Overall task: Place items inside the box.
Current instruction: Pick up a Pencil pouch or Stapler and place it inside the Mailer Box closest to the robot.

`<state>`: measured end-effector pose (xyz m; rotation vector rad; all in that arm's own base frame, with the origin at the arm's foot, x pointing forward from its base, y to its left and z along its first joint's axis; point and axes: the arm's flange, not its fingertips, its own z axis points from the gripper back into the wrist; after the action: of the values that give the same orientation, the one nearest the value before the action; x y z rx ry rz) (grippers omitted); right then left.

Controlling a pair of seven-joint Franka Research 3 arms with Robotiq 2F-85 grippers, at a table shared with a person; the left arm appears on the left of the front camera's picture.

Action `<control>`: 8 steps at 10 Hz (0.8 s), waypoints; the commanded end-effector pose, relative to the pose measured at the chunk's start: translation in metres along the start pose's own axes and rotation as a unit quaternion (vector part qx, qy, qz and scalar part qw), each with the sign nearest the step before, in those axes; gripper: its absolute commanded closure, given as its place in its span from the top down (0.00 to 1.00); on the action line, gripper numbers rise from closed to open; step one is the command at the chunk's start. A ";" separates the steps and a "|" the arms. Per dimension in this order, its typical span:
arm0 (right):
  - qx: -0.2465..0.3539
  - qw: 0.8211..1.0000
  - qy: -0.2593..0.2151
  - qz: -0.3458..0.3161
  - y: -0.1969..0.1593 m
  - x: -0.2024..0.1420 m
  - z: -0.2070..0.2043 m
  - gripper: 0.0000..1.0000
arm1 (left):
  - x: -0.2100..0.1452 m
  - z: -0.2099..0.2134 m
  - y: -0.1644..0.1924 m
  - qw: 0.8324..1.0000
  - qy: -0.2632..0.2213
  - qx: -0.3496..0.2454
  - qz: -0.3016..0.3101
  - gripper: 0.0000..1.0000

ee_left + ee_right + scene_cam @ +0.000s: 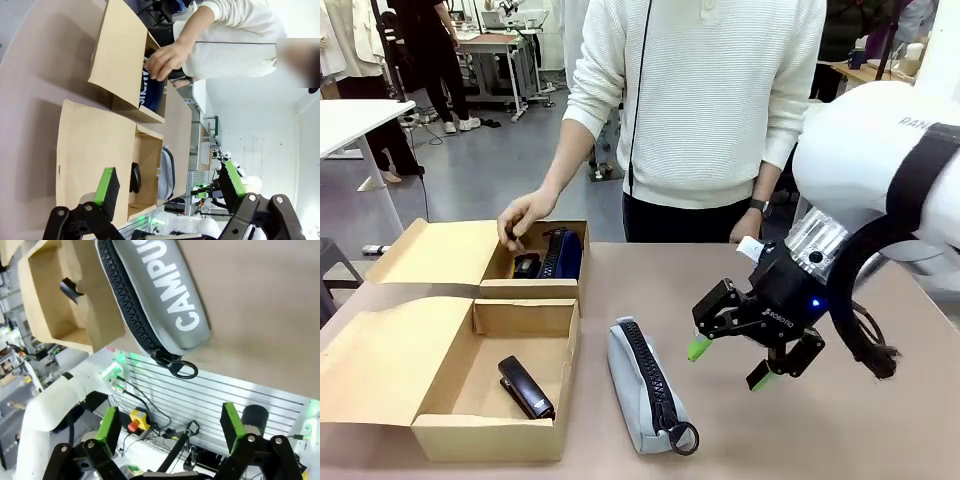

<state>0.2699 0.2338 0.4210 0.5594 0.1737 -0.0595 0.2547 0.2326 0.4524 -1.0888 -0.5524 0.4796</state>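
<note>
A grey zip pouch (645, 385) lettered "CAMPUS" (170, 305) lies on the table just right of the near cardboard box (490, 440). One black stapler (525, 388) rests in the near box. The far box holds a navy pouch (563, 253) and a small black item (527, 265), with the person's hand (525, 218) over them. My right gripper (729, 363) hovers open above the table, right of the grey pouch, holding nothing. In the left wrist view my left gripper (170, 182) is open and holds nothing, looking from high up over the boxes (100, 145), the navy pouch (152, 92) and the hand (162, 60).
The boxes' flaps (425, 252) lie folded out to the left. The person stands at the table's far edge behind the boxes. Bare tabletop (880, 440) stretches right of the grey pouch, under my right arm.
</note>
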 end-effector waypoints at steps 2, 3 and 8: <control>0.000 1.000 0.000 0.000 0.000 0.000 0.000 1.00 | -0.001 0.001 -0.001 1.000 -0.006 -0.014 -0.009 1.00; -0.101 0.995 0.028 -0.002 0.009 -0.004 -0.015 1.00 | -0.001 0.001 -0.001 1.000 -0.006 -0.014 -0.009 1.00; -0.223 0.958 0.040 0.176 0.093 0.035 -0.078 1.00 | -0.001 0.001 -0.001 1.000 -0.006 -0.014 -0.009 1.00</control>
<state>0.2821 0.3414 0.4015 0.1723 0.1593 0.3527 0.2547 0.2331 0.4531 -1.0880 -0.5540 0.4793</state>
